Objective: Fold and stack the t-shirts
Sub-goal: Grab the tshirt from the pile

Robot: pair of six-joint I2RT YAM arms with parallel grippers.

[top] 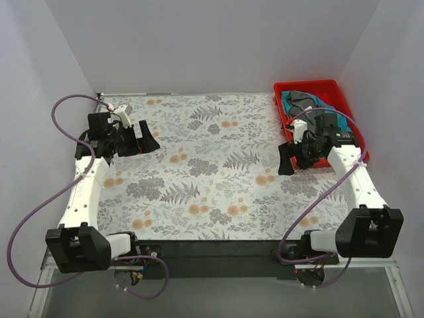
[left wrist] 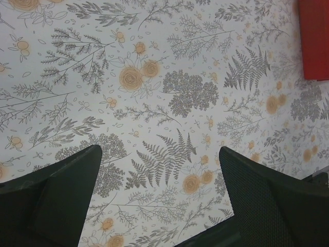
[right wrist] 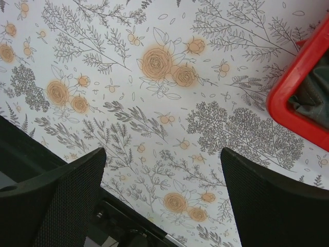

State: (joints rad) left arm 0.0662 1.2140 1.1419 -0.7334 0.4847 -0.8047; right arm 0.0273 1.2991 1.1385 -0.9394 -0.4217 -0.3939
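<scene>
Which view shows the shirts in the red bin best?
Top external: teal and grey shirts lie bunched in the bin. Right wrist catches only a grey scrap; left wrist only the bin's wall.

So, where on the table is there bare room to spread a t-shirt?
The middle of the floral tablecloth is bare, between the left end effector and the right end effector, down to the near edge. Crowded only at the far-right corner: the red bin holds the t-shirts.

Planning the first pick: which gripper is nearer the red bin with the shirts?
The right gripper, which hangs just beside the red bin at its left rim. The left gripper is across the table, at its far-left side.
</scene>
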